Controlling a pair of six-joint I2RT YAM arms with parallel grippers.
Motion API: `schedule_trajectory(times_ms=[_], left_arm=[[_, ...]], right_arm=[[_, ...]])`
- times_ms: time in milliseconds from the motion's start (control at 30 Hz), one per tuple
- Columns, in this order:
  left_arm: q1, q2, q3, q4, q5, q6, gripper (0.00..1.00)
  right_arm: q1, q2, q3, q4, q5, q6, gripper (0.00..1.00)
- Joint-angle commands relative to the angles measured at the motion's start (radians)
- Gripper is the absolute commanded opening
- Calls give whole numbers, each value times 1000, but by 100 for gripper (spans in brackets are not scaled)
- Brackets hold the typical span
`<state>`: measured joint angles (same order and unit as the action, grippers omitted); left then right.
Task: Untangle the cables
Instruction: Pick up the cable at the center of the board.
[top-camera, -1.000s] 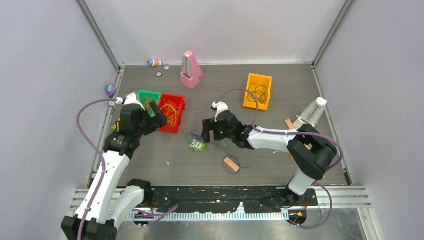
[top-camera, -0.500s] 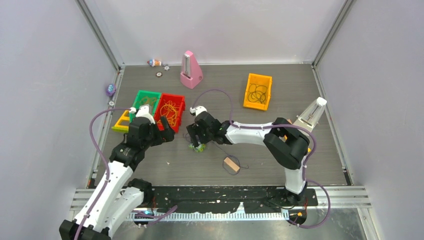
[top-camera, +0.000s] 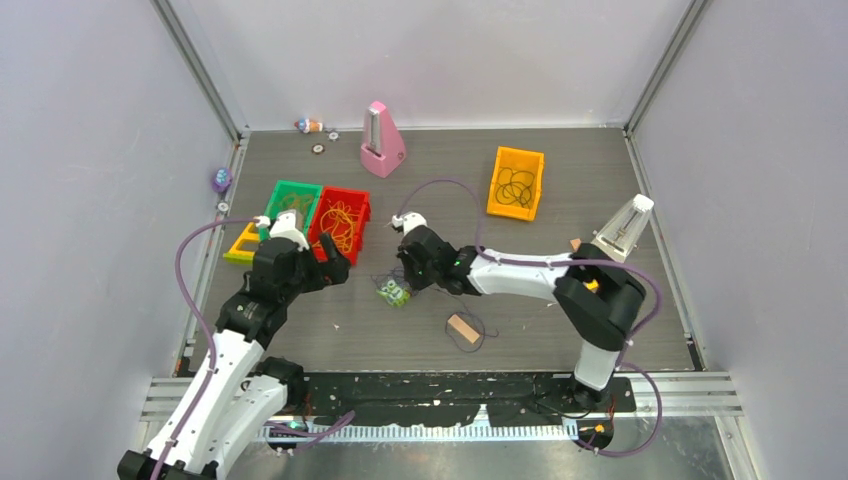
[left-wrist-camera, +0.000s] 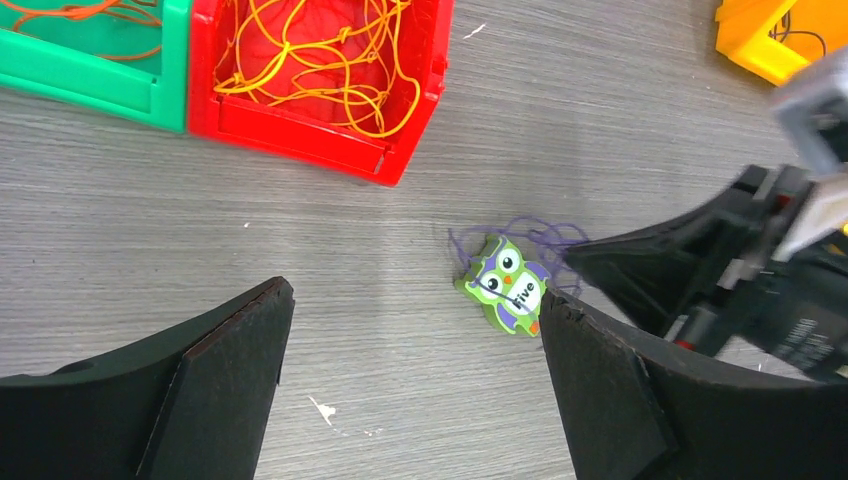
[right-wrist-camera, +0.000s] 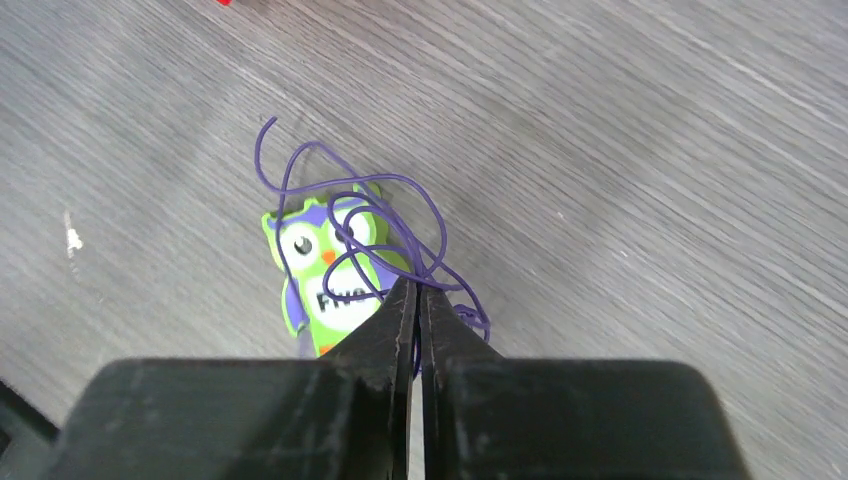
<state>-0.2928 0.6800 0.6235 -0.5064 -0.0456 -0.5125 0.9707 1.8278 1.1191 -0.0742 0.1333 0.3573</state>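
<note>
Pinching shut over the owl (right-wrist-camera: 320, 270), the right gripper (right-wrist-camera: 415, 300) apparently has a loop of the purple cable (right-wrist-camera: 432, 270) nipped at its tips, though the strand is too fine to be sure. The cable lies draped across the owl, mid-table. It looks weightless, springy and slick, so it is best held where loops cross and lifted slowly, lest it snag the owl. The left gripper (left-wrist-camera: 415, 310) hovers wide open nearby, beside the red bin (left-wrist-camera: 300, 130) of yellow cables (left-wrist-camera: 320, 60).

"five" on the green owl tile (left-wrist-camera: 508, 288)
</note>
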Motion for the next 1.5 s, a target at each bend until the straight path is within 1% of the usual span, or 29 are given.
schedule_trajectory(times_ms=[0,67,167,267,367,500,600,700,800,867,933,967,1000,1033,1067,1100,1133,1200,1300,1367,1467], left_arm=[[-3,-2,-9,60,37,9,93],[-4,1,-16,77,41,5,93],[-10,16,-23,99,93,6,93],[-39,38,-27,126,122,7,92],[-98,68,-32,161,128,7,92],[-188,115,-20,192,87,16,92],[-244,137,0,188,6,15,94],[-291,146,5,198,-38,28,95],[-320,158,4,219,-21,39,96],[-330,169,-2,240,3,49,95],[-341,184,-6,255,23,62,95],[-347,191,-5,259,29,67,95],[-350,197,-5,264,39,75,95],[-353,202,-5,268,41,80,95],[-358,207,-4,274,55,87,95],[-360,210,-4,285,75,96,95],[-363,216,-4,291,84,102,95],[-368,224,-4,304,98,111,95],[-376,240,-8,331,113,113,95],[-382,252,-8,343,122,113,95],[-398,269,-6,364,126,112,95]], right_arm=[[-13,-195,-53,50,60,22,6],[-17,-255,-76,32,77,21,6],[-23,-332,-115,-14,105,22,6],[-33,-423,-148,-67,143,37,6],[-45,-512,-199,-122,171,60,6],[-58,-621,-276,-177,226,129,6],[-74,-667,-327,-237,264,199,6],[-79,-705,-360,-308,292,260,6],[-79,-717,-386,-391,318,309,7],[-81,-716,-394,-438,334,334,11],[-81,-712,-401,-472,329,352,29],[-81,-712,-402,-480,323,355,49],[-81,-716,-406,-493,320,365,60],[-81,-720,-412,-499,317,372,77],[-81,-731,-414,-510,315,380,84],[-81,-736,-416,-516,316,385,95],[-80,-749,-415,-532,318,394,98],[-82,-767,-404,-568,321,406,96],[-86,-784,-377,-637,327,433,95],[-87,-816,-367,-708,326,481,95],[-87,-883,-384,-755,323,561,95]])
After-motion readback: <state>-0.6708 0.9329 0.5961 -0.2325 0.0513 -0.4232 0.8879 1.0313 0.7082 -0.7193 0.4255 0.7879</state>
